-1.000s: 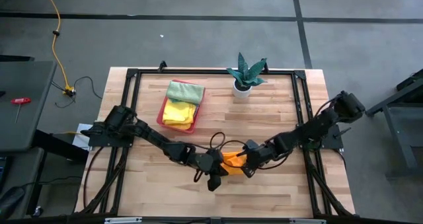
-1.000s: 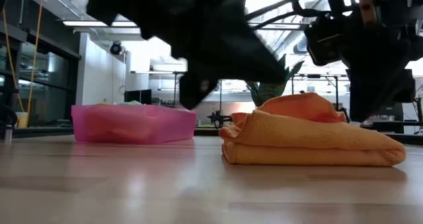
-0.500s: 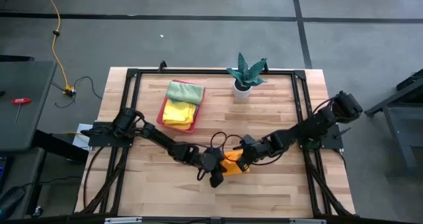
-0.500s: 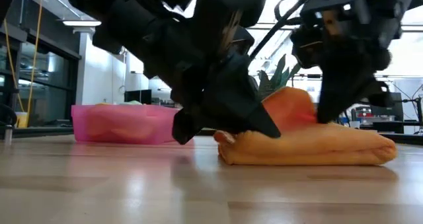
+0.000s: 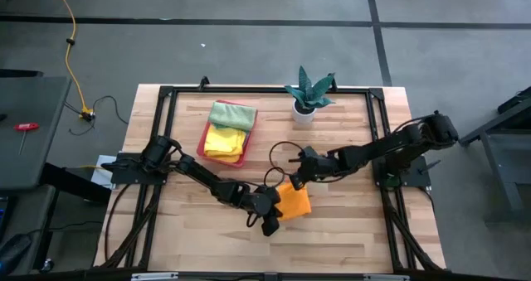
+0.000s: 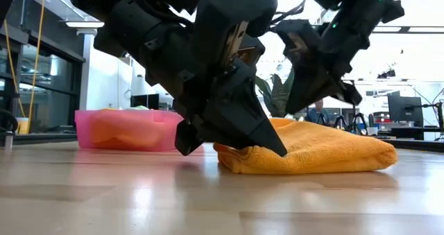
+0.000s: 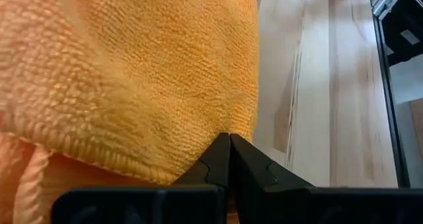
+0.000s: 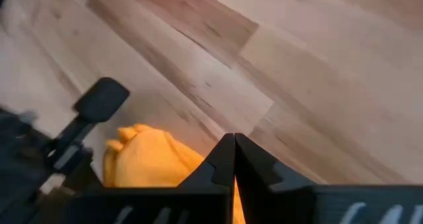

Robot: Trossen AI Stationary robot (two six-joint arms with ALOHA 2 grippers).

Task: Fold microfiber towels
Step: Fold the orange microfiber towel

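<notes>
Folding step nearing finish: left pincer [image 6: 232, 134], jaws closed and holding nothing, is pressing the folded orange towel [image 5: 294, 202] lying under its tip, right pincer [image 5: 296, 170] closed just above; tray transfer probably coming next.

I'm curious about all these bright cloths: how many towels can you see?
3: an orange towel on the table in front, and a light green towel and a yellow towel in the pink tray. More may lie hidden underneath.

Robotics lab, monitors [image 6: 399, 110], concrete floor [image 5: 249, 49]
</notes>
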